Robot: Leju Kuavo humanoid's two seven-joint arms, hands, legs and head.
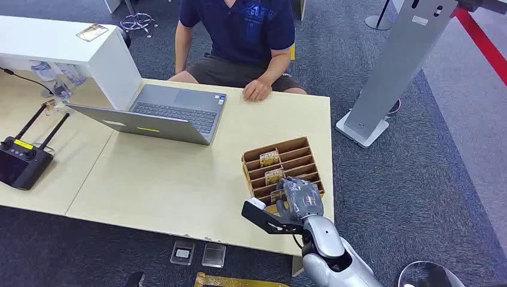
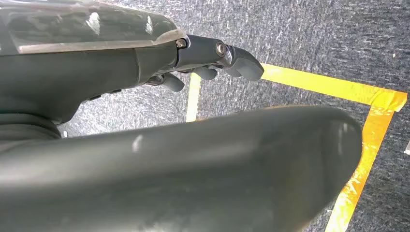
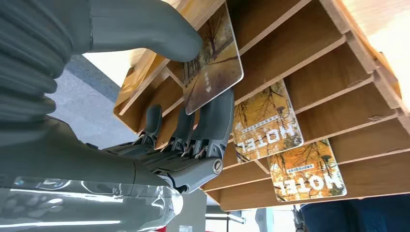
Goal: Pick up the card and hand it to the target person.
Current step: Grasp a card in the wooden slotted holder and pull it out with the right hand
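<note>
Over the slotted wooden rack point(image 1: 283, 167), a card point(image 3: 212, 58) is pinched by the right hand point(image 1: 301, 197), presumably for lifting out; the left hand point(image 2: 212, 60), loosely curled, holds nothing.

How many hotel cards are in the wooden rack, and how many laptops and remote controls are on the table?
Hotel cards: 3, one pinched by the right hand, two in the wooden rack
Laptops: 1
Remote controls: 1
Total: 5
</note>
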